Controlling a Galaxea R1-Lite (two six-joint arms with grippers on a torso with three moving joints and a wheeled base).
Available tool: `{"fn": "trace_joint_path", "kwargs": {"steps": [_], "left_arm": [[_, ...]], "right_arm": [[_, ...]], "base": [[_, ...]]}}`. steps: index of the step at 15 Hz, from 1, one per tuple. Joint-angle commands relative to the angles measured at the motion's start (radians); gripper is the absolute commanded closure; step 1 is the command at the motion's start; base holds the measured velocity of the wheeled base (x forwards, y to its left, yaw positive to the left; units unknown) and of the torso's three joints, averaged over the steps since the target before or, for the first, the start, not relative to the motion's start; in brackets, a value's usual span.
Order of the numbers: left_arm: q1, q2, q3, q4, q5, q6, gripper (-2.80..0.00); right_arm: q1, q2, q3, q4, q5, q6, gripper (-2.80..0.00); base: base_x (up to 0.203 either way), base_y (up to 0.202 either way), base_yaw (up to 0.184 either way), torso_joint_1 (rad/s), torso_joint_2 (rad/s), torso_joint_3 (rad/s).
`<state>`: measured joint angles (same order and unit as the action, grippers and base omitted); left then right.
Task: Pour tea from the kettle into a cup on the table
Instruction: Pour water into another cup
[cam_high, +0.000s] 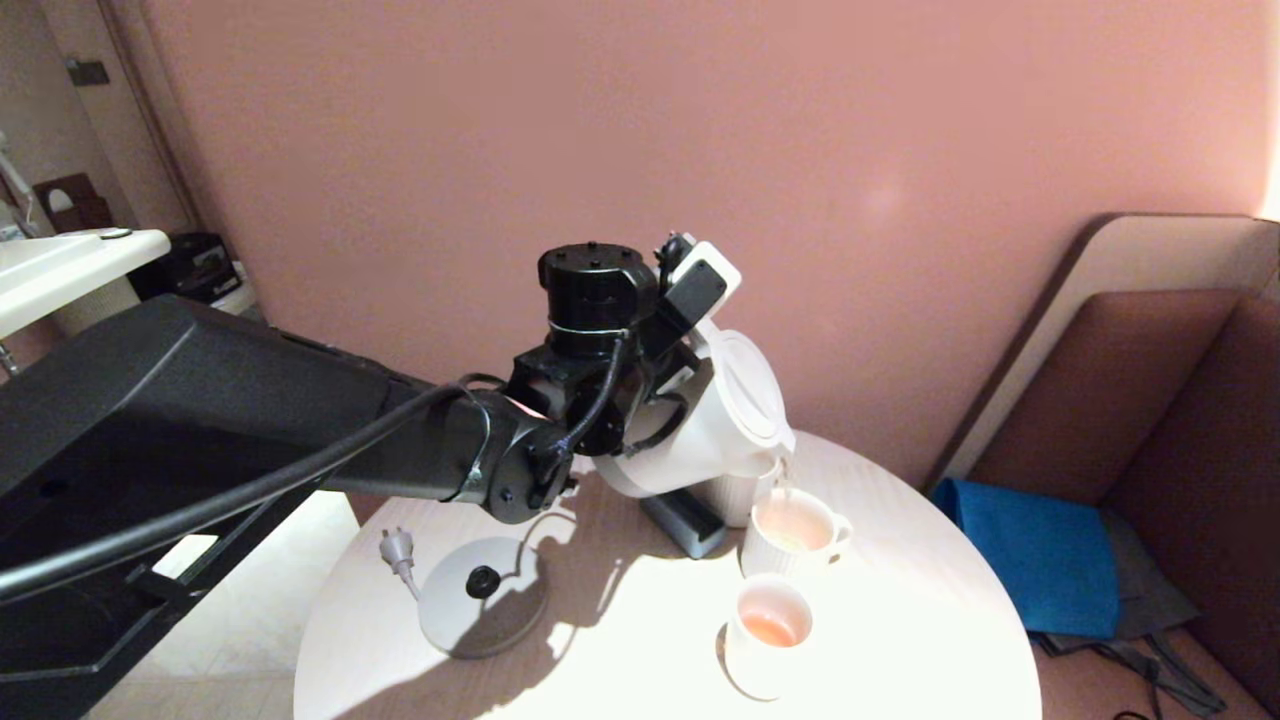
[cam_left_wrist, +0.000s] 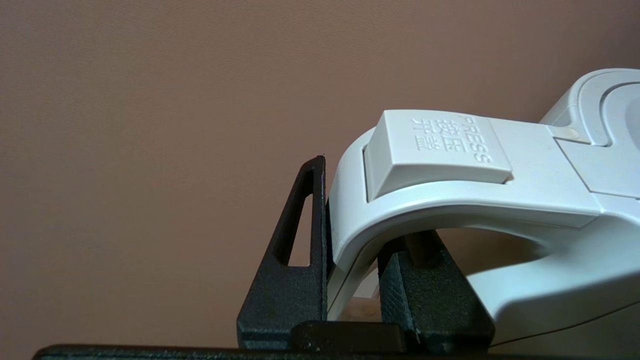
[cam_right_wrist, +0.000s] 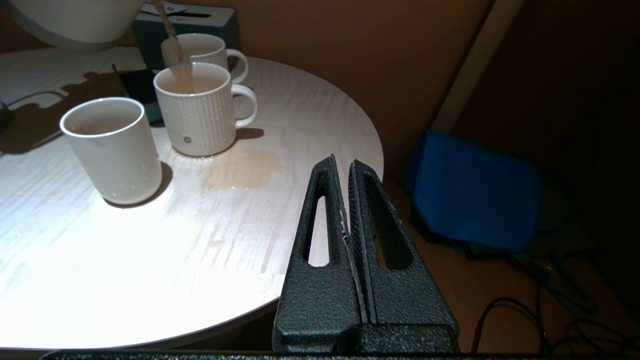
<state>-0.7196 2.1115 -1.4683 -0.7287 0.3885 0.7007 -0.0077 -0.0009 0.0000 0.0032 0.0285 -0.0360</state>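
The raised letters on the release button (cam_left_wrist: 437, 152) read "PRESS", beside a line of Chinese characters I cannot read clearly. My left gripper (cam_left_wrist: 350, 260) pinches the kettle (cam_high: 720, 420) by its smooth white plastic loop handle (cam_left_wrist: 450, 200) — one textured black finger outside the loop, one inside. I hold the squat white body tipped over the round, pale, wood-grained table (cam_high: 900, 600), spout down, and a thin stream of tea (cam_right_wrist: 172, 42) runs into a ribbed white mug (cam_right_wrist: 202, 112) that is close to full. A spill (cam_right_wrist: 242, 167) of the same pale liquid lies on the tabletop beside that mug. A plain handleless cup (cam_high: 768, 635) nearer me holds some tea; a third mug (cam_right_wrist: 207, 50) stands behind. The grey round base (cam_high: 480, 600) with its plug (cam_high: 397, 548) sits apart on the table. My right gripper (cam_right_wrist: 347, 200) hangs off the table's edge, fingers pressed together on nothing.
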Motion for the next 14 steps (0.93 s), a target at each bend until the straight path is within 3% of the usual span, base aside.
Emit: {"fn": "trace_joint_path", "kwargs": {"steps": [1,14], "left_arm": [[0.000,0.001,-0.001,-0.005,0.003,0.003,0.00],[-0.001,0.002,-0.043,0.031,0.003,0.022,0.00]], "right_arm": [[0.000,0.001,0.000,0.000,0.001,-0.001,0.00],[0.000,0.001,0.000,0.000,0.001,-0.001,0.00]], "base": [[0.000,0.000,0.000,0.000,0.00,0.000],[0.000,0.000,0.000,0.000,0.00,0.000]]}}
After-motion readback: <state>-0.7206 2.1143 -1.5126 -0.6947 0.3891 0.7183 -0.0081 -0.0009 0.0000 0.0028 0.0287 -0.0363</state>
